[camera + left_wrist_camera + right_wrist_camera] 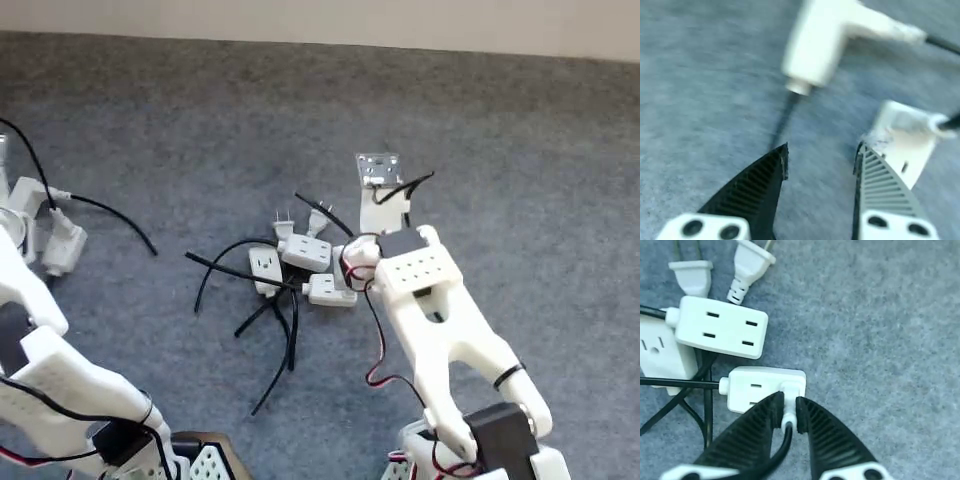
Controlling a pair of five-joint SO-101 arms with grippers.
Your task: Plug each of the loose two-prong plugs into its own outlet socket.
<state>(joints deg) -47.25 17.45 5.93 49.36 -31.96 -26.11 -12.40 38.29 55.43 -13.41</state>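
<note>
My right gripper (788, 404) is shut on a white two-prong plug (788, 390) with a black cord. The plug is seated in the end of a small white outlet block (752, 390). From above, that gripper (348, 276) sits at the right side of the outlet cluster. Two loose plugs (754, 259) (691, 276) lie beyond a wider white outlet block (720, 327). My left gripper (822, 152) hangs open over the carpet. A white plug piece (820, 45) lies ahead of it, and a white socket piece (905, 137) sits just behind one finger.
A third outlet block (265, 266) lies at the left of the cluster, with black cords (275, 340) fanning out toward the front. Another white plug and socket with a cord (60, 240) lie at the far left by the left arm (25, 285). Grey carpet (520, 130) stretches behind.
</note>
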